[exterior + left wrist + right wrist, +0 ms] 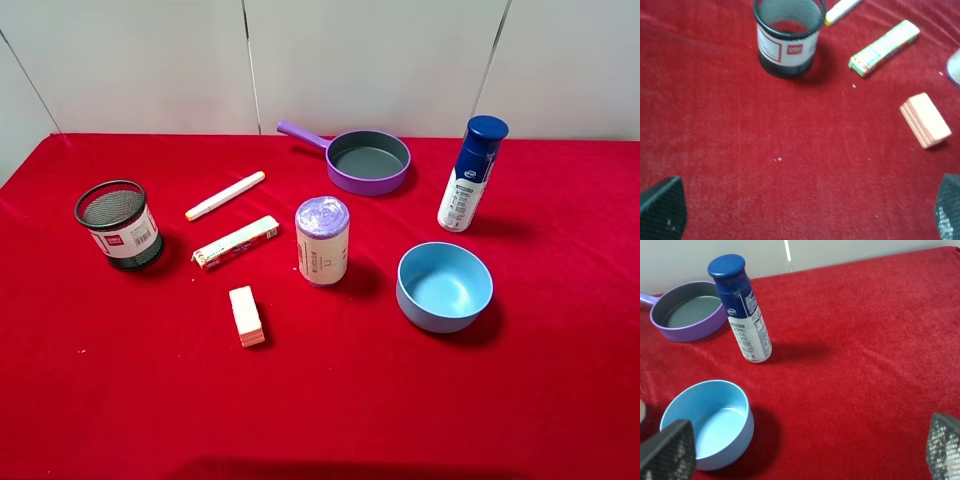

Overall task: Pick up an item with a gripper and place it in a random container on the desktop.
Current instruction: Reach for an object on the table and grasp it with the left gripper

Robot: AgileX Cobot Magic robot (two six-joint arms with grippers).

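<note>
The pickup has not begun. Both the left pincer (804, 210) and right pincer (805, 450) hang wide open, holding nothing. The cream block (246, 315) lies flat on the desk (420, 400), apart from the mesh cup (118, 225). Next, the left pincer likely must descend astride its narrow sides.

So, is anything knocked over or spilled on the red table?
No, nothing stands out. The mesh cup, blue-capped bottle and purple roll stand upright; the bowl and pan look empty; the little block, marker and stick pack just lie flat on the cloth.
</note>
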